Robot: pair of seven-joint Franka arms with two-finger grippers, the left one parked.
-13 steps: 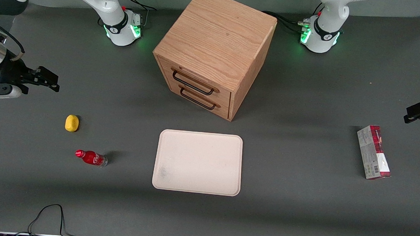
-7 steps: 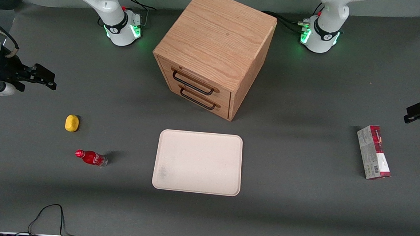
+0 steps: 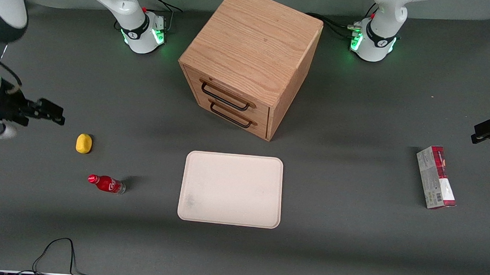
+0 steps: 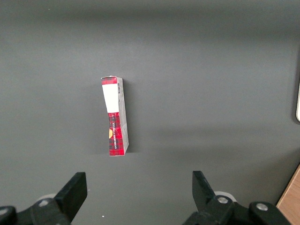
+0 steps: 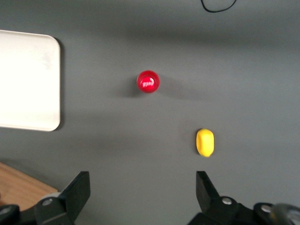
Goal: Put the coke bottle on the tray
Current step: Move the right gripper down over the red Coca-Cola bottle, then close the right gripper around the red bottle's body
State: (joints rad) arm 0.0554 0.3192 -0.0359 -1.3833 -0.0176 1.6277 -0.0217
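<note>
The coke bottle point(image 3: 106, 184) is small and red with a red cap, and it stands on the grey table toward the working arm's end. From above it shows as a red disc in the right wrist view point(image 5: 148, 81). The cream-beige tray point(image 3: 231, 190) lies flat beside it, in front of the wooden cabinet, and two rounded corners show in the right wrist view point(image 5: 28, 79). My gripper point(image 3: 55, 114) hovers above the table, farther from the front camera than the bottle and well apart from it. In the right wrist view the gripper point(image 5: 143, 185) is open and empty.
A yellow lump point(image 3: 84, 143) point(image 5: 205, 142) lies between the gripper and the bottle. A wooden drawer cabinet point(image 3: 249, 61) stands mid-table. A red-and-grey carton point(image 3: 436, 177) point(image 4: 116, 117) lies toward the parked arm's end. A black cable point(image 3: 57, 249) loops at the table's near edge.
My gripper has come nearer to the front camera, closer to the yellow lump. The bottle, the tray and the lump have not moved.
</note>
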